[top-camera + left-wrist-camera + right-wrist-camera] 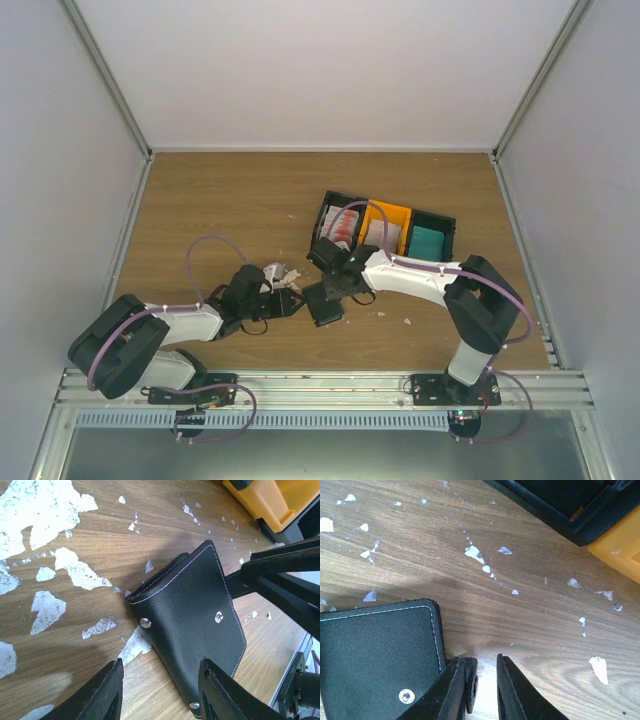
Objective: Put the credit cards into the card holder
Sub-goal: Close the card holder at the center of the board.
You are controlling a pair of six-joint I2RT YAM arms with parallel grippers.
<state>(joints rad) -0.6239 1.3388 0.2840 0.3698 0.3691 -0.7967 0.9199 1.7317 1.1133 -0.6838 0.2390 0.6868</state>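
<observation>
We look down on a brown wooden surface [240,200] walled in pale panels, where the left arm [150,335] and the right arm [470,300] both reach toward the middle. At the far side, ahead of the right arm, three open trays sit in a row touching one another: a black tray [322,215], an orange tray [390,208] and a second black tray [450,222]. The card holder [195,625] lies flat and folded shut on the bare wood between the two arms, nearer to us than the trays and apart from them, its black outside up and edged with pale stitching. The credit cards are in the trays: red-and-white cards [345,228] in the first, whitish cards [382,232] in the orange one, teal cards [428,241] in the last. The left fingers [102,695] stand fairly wide over the holder's near end, one finger clear of it over bare wood, the other above its corner; we cannot tell if that one touches. The right fingers [517,695] are drawn narrow, a thin strip of wood showing between them and nothing held, around the small black strap at the middle of the holder's side edge. White scraps [30,510] fleck the wood around the holder. Small metal snaps [218,617] dot its cover.
</observation>
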